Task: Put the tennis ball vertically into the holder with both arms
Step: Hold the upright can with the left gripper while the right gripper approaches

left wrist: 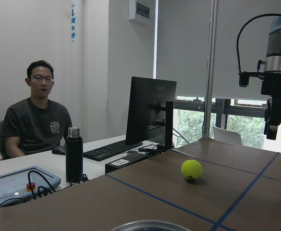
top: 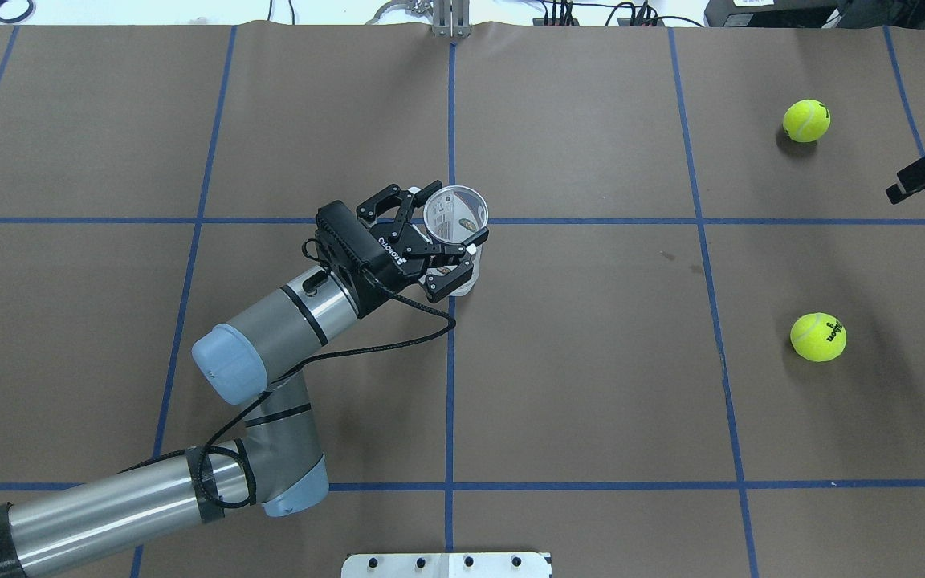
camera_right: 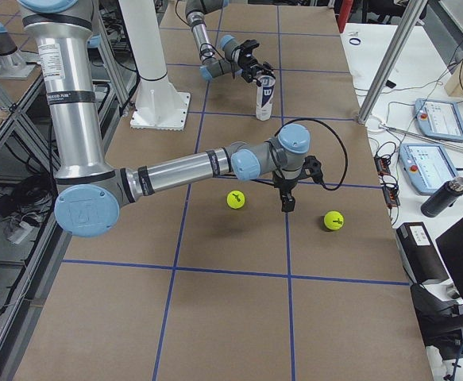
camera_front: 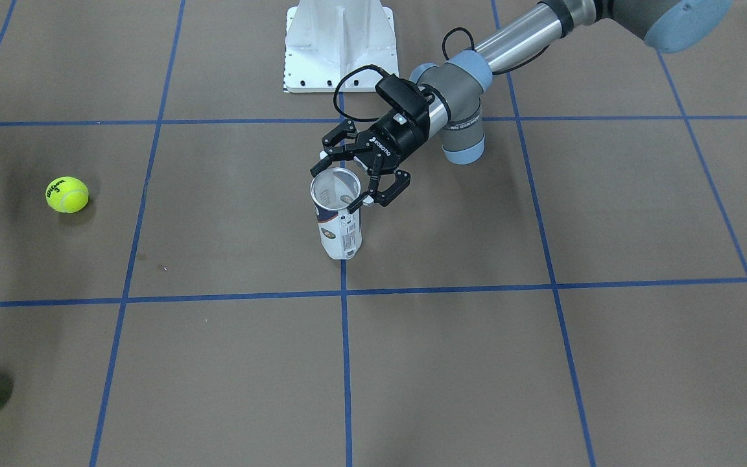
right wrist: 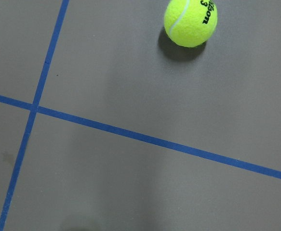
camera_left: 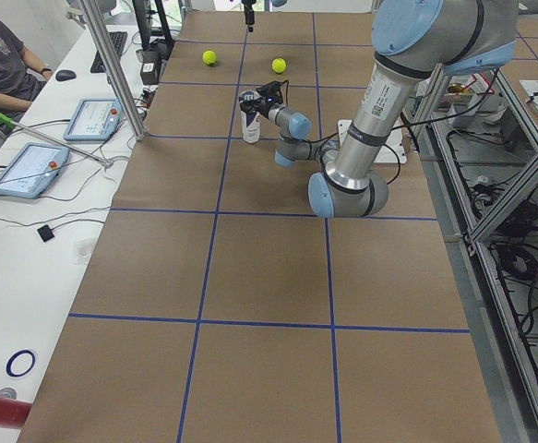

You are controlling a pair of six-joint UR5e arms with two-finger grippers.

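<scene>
The slim clear plastic can holder (camera_front: 341,233) stands straight up on the brown counter (camera_front: 542,363), open mouth up, looking empty; the black left end effector (camera_front: 335,189) has its open fingers around the holder's top; a fuzzy yellow tennis ball (camera_front: 67,194) lies well apart; I cannot tell if the right end effector (camera_right: 285,206) is open.

- Your table has a brown cover (camera_front: 451,363) crossed by blue tape lines (camera_front: 345,363).
- A white metal base (camera_front: 340,45) sits at one table edge, on the middle tape line.
- A man (left wrist: 36,120) in glasses and a dark T-shirt sits at the white side desk (camera_left: 15,249).
- A black bottle (left wrist: 73,154) stands upright there, near a keyboard (left wrist: 112,149) and a dark monitor (left wrist: 151,113).
- Two control tablets (camera_left: 98,118) lie on that desk, well apart from a blue tape ring (camera_left: 20,362).
</scene>
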